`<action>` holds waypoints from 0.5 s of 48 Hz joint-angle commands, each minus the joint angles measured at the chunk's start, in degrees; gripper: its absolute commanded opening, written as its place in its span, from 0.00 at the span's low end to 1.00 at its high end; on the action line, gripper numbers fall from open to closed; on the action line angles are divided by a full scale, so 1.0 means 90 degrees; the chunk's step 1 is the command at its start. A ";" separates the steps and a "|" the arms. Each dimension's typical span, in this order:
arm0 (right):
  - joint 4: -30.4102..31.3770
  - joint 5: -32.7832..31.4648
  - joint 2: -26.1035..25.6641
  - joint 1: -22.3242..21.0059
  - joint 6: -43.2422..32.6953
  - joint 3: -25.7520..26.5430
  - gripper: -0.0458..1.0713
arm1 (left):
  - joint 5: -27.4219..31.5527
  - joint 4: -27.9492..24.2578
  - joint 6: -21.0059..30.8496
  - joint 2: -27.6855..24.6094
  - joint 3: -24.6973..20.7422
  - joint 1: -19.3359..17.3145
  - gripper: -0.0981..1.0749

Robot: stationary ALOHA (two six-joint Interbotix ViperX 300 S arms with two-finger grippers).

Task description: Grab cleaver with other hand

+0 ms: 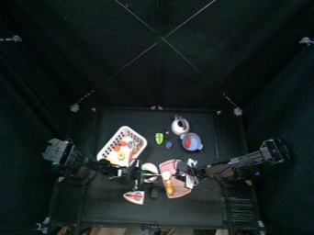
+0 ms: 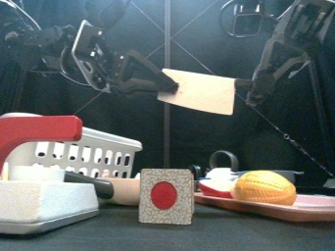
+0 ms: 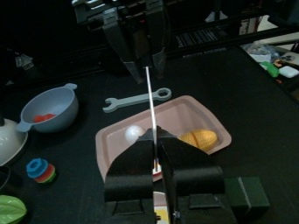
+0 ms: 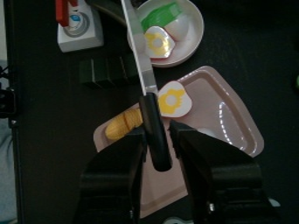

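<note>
Up above the table's middle I've got the cleaver [image 2: 199,92] hanging in the air, blade flat-on to the front cam, handle toward the right arm. Left gripper [image 2: 147,81] is clamped on the blade, jaws closed tight around it. Right gripper [image 2: 249,90] is at the handle end; in the right wrist cam the cleaver [image 4: 142,61] runs straight between its jaws, which sit either side w/ a bit of gap, so not pinched from what I see. Below it is the pink tray [image 3: 117,144] w/ a yellow lemon-ish thing [image 2: 264,186] on it. Further out: white basket [image 2: 86,155] on the left, wrench [image 3: 135,99], small blue bowl [image 3: 52,104].
</note>
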State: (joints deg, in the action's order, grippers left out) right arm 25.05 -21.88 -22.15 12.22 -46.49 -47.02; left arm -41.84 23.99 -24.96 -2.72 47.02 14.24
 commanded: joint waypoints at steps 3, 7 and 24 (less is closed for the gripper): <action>-0.0107 0.0029 -0.0059 -0.0029 -0.0020 0.0137 0.49 | -0.0068 0.0381 -0.0020 -0.0020 -0.0225 0.0078 0.38; -0.0176 0.0029 -0.0059 0.0000 -0.0020 0.0137 0.45 | -0.0068 0.0615 0.0000 -0.0068 -0.0293 0.0127 0.38; -0.0215 0.0029 -0.0059 0.0029 -0.0010 0.0010 0.43 | -0.0068 0.0498 0.0234 -0.0400 -0.0439 0.0283 0.38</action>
State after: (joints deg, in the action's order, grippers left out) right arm 23.03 -21.97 -22.06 12.66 -46.49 -47.55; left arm -41.92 29.71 -22.94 -6.42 44.82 16.52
